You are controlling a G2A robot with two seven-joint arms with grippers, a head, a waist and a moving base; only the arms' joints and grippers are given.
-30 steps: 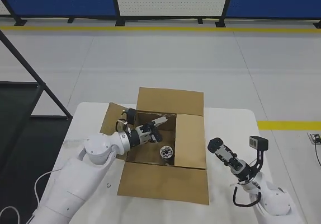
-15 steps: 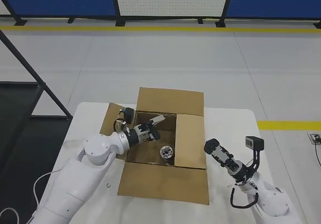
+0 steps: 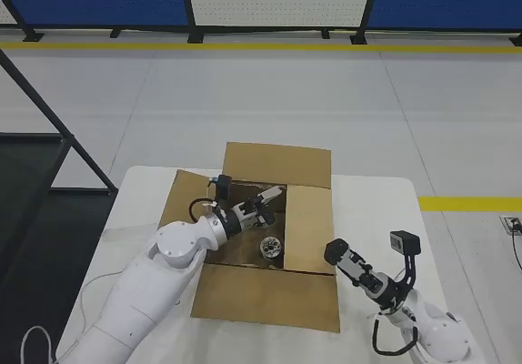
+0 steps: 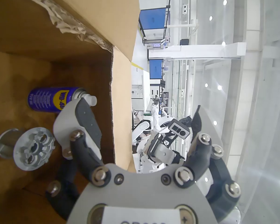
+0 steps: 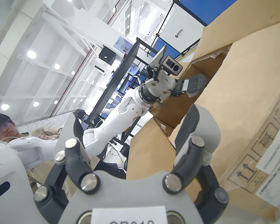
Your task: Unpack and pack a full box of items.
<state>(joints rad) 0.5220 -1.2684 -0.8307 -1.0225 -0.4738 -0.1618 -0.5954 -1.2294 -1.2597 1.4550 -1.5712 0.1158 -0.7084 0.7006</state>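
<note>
Unpacking looks to be in hand: the left tool [image 3: 263, 202] hangs spread wide and empty over the open box [image 3: 277, 165], where a blue spray can [image 4: 51, 100] and a flanged metal part [image 4: 31, 149] are inside. The right tool [image 3: 337, 250], also spread and empty, sits beside the box; next, I'd guess, the left must dip in and close on one item.

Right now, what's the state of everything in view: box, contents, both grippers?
cardboard box, open, flaps folded out.
spray can, standing upright on the box floor.
metal part, in the box, flange face up.
left gripper, jaws open, empty, at the box opening.
right gripper, jaws open, empty, outside the box.
</note>
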